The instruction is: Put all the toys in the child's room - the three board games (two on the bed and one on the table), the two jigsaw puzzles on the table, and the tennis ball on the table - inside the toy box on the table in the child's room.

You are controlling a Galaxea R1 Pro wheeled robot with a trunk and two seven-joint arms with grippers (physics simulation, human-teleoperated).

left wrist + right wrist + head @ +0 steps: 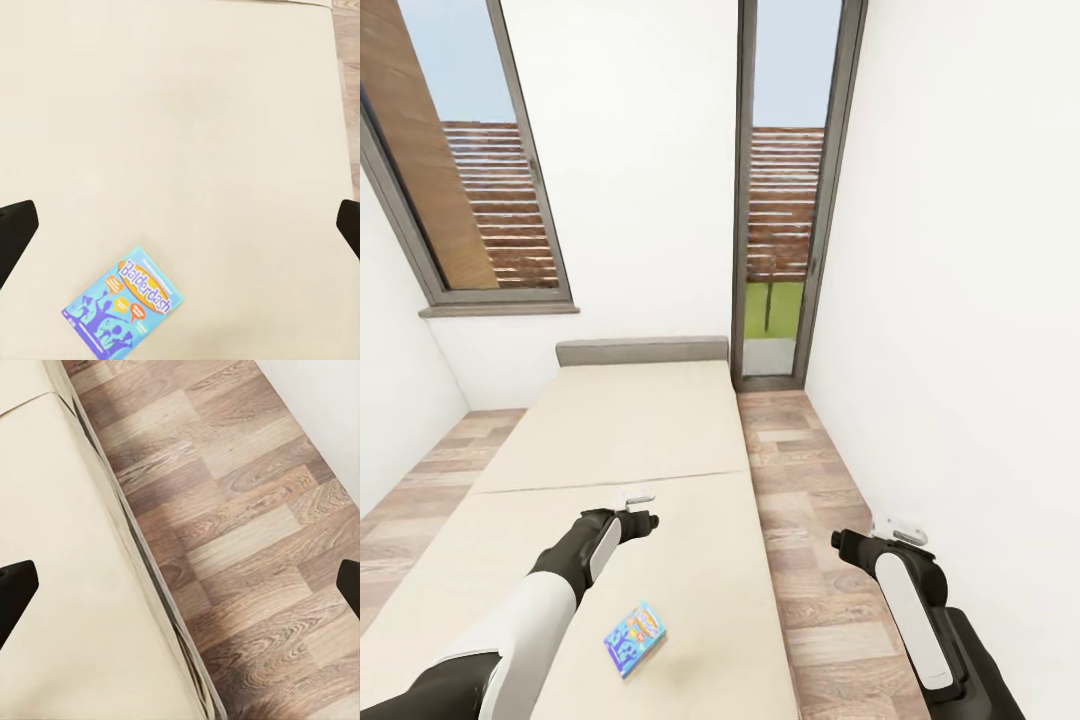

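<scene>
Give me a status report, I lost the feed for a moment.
Left gripper open over the bed, right gripper open over the floor. Blue board game flat on the mattress, untouched. Nothing near it.

We look down on bare beige mattress [187,127], smooth and evenly lit. Blue board game [121,304] lies flat on it, tilted diagonally, title "Balderdash" readable across lid, orange speech bubbles and purple figures beneath title. Dark fingertips [15,229] of left gripper [180,229] show at opposite frame edges, spread wide apart, nothing between them but mattress; box sits off to one side, nearer one finger, not touching it. Strip of wood-plank floor [346,45] runs beyond mattress edge in corner.
</scene>
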